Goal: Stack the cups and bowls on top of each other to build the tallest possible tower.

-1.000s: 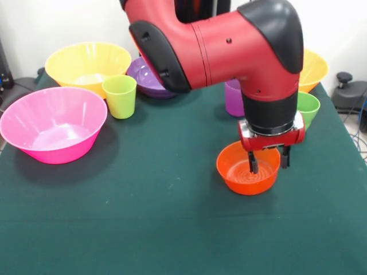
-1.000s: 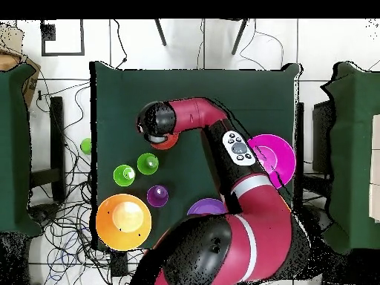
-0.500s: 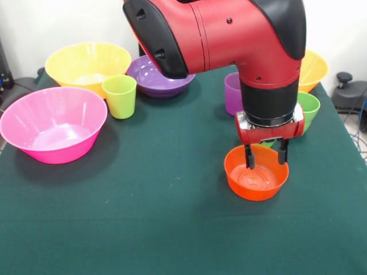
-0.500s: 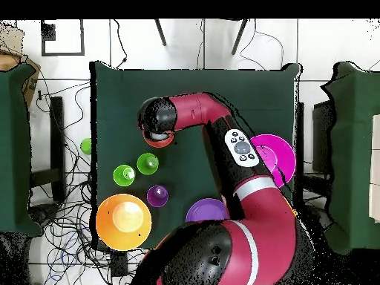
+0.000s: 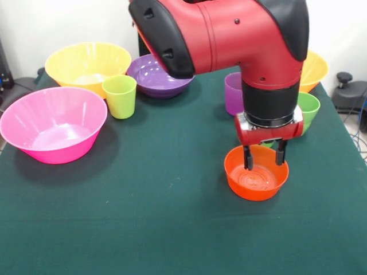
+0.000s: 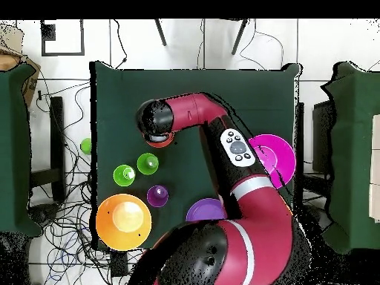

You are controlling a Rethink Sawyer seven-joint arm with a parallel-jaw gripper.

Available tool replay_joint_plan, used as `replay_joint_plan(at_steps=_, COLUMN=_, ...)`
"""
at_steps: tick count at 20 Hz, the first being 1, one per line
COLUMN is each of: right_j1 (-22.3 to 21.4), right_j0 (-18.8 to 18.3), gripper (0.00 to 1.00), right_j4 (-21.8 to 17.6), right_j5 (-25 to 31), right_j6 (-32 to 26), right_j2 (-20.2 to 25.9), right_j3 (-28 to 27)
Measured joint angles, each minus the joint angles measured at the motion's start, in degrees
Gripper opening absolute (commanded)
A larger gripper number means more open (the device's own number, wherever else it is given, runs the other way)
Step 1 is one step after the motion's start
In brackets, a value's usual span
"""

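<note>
In the front view a small bowl is sitting near the surface's right side, with the gripper hanging inside its rim. Behind it three cups are standing. At far left a big bowl is lying before another; a cup and a medium bowl are standing beside them.

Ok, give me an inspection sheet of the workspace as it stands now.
Surface: green cloth table.
Job's things: small orange bowl under the arm; pink bowl, yellow bowl, purple bowl, yellow-green cup, purple cup apart; nothing stacked.
Clutter: nothing seen.
Grippers: gripper open, fingers inside the orange bowl's far rim.
Cables: tangled on the floor.
Surroundings: neighbouring table.
</note>
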Motion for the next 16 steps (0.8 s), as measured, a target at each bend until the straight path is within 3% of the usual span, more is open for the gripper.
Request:
replay_joint_plan(at_steps=9, right_j1=0.6, right_j0=0.9, gripper=1.0, right_j4=-1.0, right_j5=0.0, right_j6=0.0, right_j2=0.0, right_j3=0.0)
replay_joint_plan(at_steps=16, right_j1=4.1, right_j0=-0.2, gripper=1.0, right_j4=-1.6, right_j5=0.0, right_j6=0.0, right_j2=0.2, right_j3=-0.3)
